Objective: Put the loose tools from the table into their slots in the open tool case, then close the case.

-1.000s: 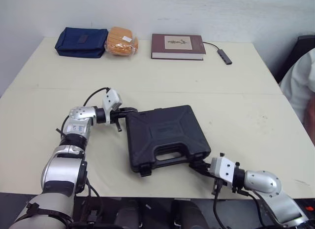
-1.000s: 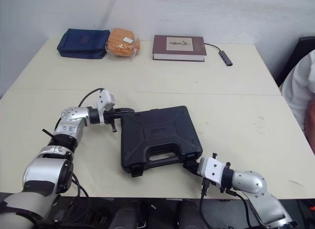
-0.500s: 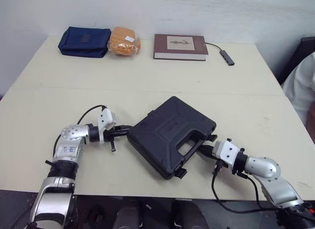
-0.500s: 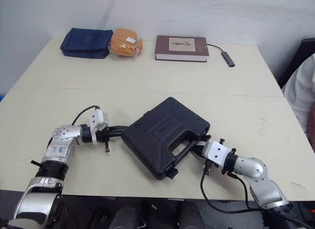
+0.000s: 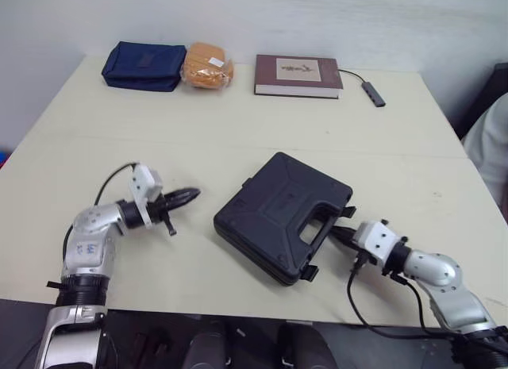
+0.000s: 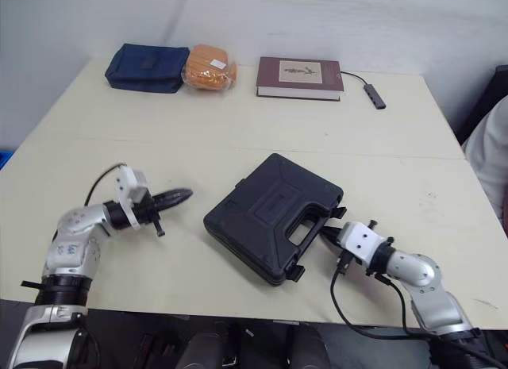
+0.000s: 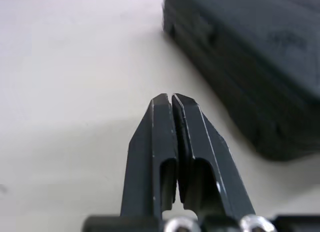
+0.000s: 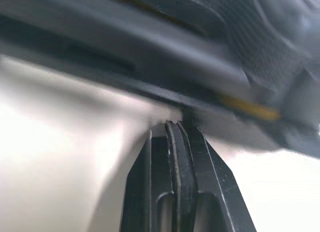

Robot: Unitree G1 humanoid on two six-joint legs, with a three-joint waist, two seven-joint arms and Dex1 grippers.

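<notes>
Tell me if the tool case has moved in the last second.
Yes. The tool case has turned counterclockwise: its edges, earlier parallel to the book, now lie diagonal, handle toward the robot's right.

This is looking like an office or lab room: a plain cream bench (image 5: 238, 131) is standing against a bare white wall (image 5: 317, 20), carrying a hardback book (image 5: 298, 74), a navy pouch (image 5: 143, 66), an orange packet (image 5: 208, 65) and a cabled adapter (image 5: 373, 91). A person's white sleeve (image 6: 490, 159) is showing beside a dark chair (image 6: 486, 99).
</notes>
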